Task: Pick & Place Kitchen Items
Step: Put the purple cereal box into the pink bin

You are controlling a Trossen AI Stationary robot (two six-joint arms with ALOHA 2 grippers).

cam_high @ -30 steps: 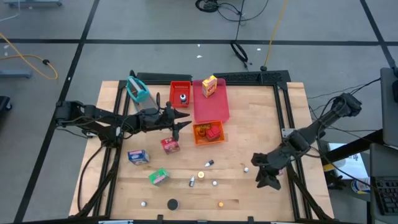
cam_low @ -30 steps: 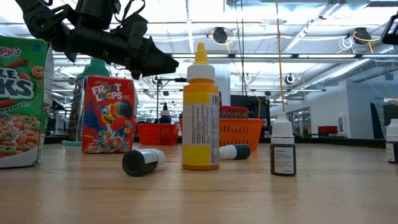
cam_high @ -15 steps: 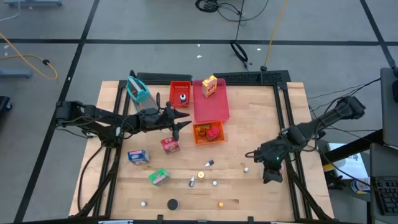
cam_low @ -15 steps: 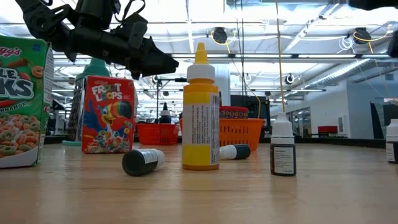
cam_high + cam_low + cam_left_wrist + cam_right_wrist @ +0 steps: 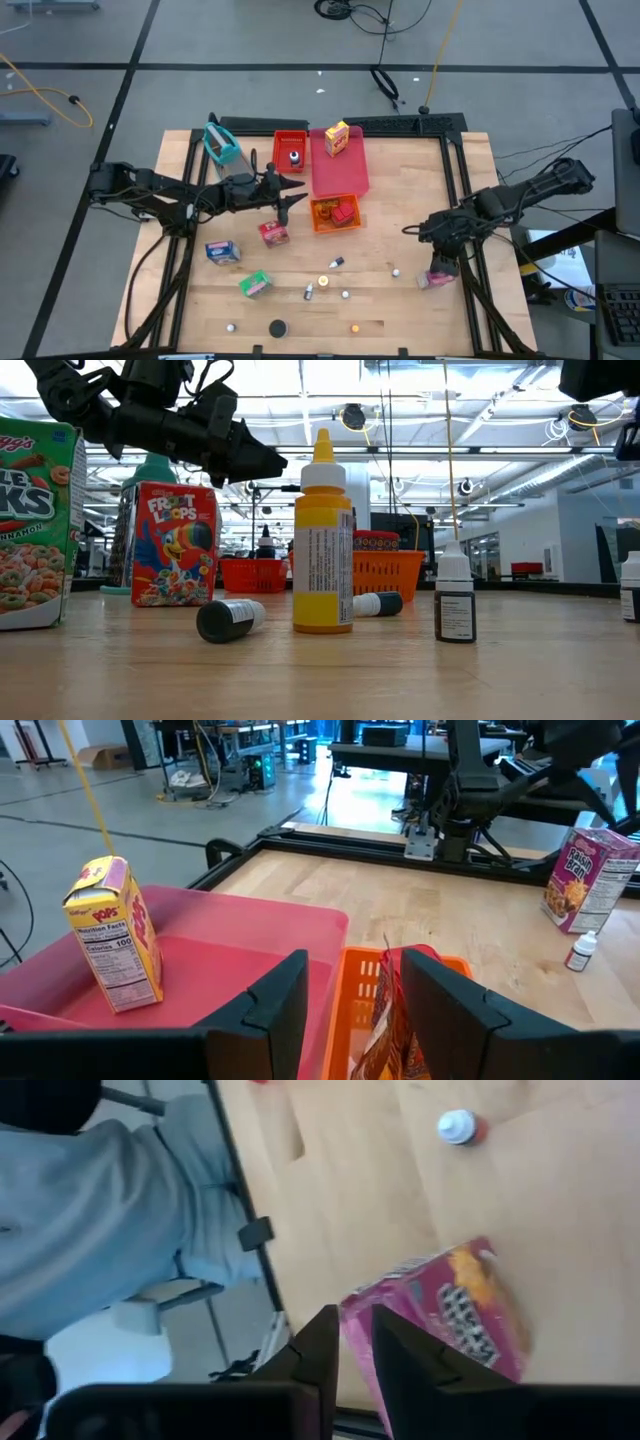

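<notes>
My right gripper (image 5: 440, 265) (image 5: 350, 1312) hovers near the table's right edge, its fingers a narrow gap apart. Just past them is a pink cereal box (image 5: 432, 281) (image 5: 460, 1320). In the left wrist view this box (image 5: 592, 880) stands upright on the wood next to a small white bottle (image 5: 580, 952). My left gripper (image 5: 298, 192) (image 5: 355, 960) is open in the air beside the orange tray (image 5: 322, 224), which holds red packets. On the table stand red (image 5: 272, 233), blue (image 5: 222, 251) and green (image 5: 255, 284) boxes and tiny bottles. A yellow box (image 5: 337, 138) stands on the pink tray. My right gripper's fingers (image 5: 400, 1360) overlap the pink box's near edge (image 5: 350, 1302) in the wrist view. I cannot tell whether they touch it. The box rests with its bottom on the table.
A red tray (image 5: 280, 140) with a small bottle and a teal basket (image 5: 222, 145) sit at the far left. A black frame (image 5: 455, 180) runs along the table's edges. A person's grey sleeve (image 5: 90, 1230) shows beyond the table edge. Bare wood lies between the trays and the right arm.
My right gripper has drawn back a little toward the far edge, its arm swinging out to the right. The pink box, earlier covered by the gripper, now shows beneath it. The left arm has kept still.
</notes>
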